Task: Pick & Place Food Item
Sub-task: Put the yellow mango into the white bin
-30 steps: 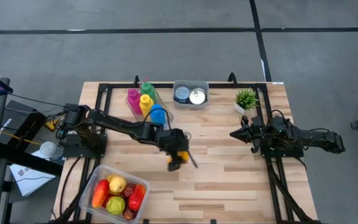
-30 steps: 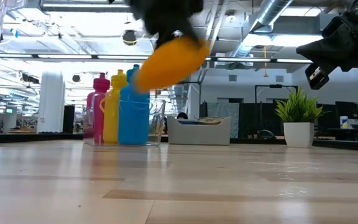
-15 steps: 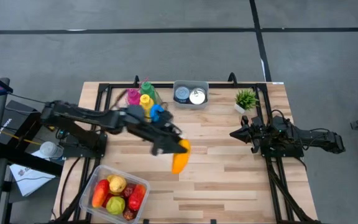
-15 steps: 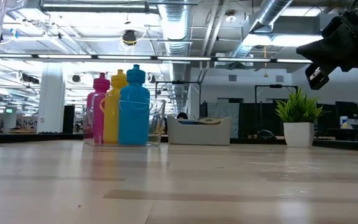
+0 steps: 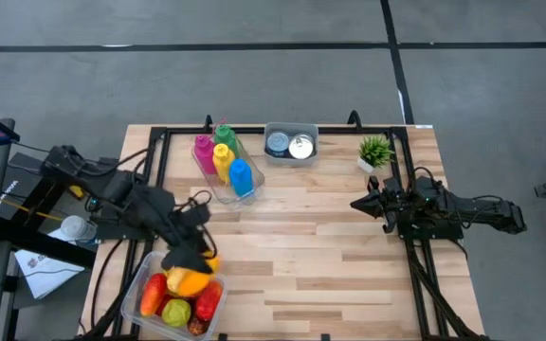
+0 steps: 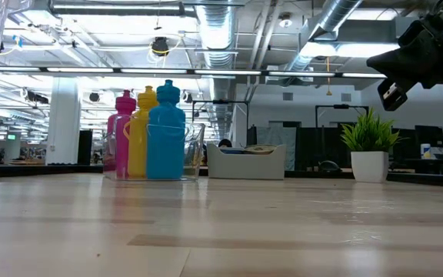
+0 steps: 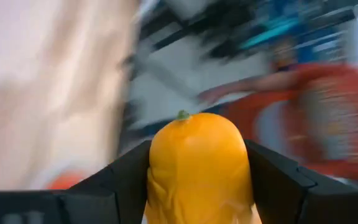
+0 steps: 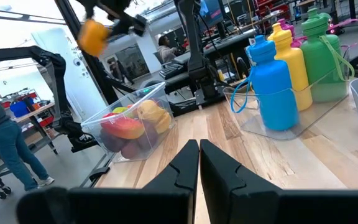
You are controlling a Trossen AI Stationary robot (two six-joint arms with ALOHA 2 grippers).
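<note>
My left gripper (image 5: 190, 268) is shut on an orange food item (image 5: 193, 280) with a small green stem tip. It hangs over the clear plastic bin (image 5: 146, 263) of red, yellow and green fruit at the table's near left corner. In the left wrist view the orange item (image 7: 197, 165) fills the space between the fingers. The right wrist view shows the orange item (image 8: 93, 36) high above the bin (image 8: 104, 124). My right gripper (image 5: 356, 203) waits, shut, above the table's right side. My left gripper pinches the orange item between its two fingers (image 7: 126, 171), one on each side of its body (image 7: 160, 180). The stem end (image 7: 182, 115) points away from the wrist. The item is lifted clear, above the fruit in the bin.
A clear tray with pink, yellow, green and blue bottles (image 5: 224, 161) stands at the far edge. Beside it are a grey box with cans (image 5: 290, 144) and a small potted plant (image 5: 375, 152). Bare wood lies across the table's middle (image 5: 311, 246).
My left arm has swung from the table's middle toward the near left corner, carrying the orange item with it. It has risen out of the low view and now hangs over the fruit bin. The right arm has kept still.
</note>
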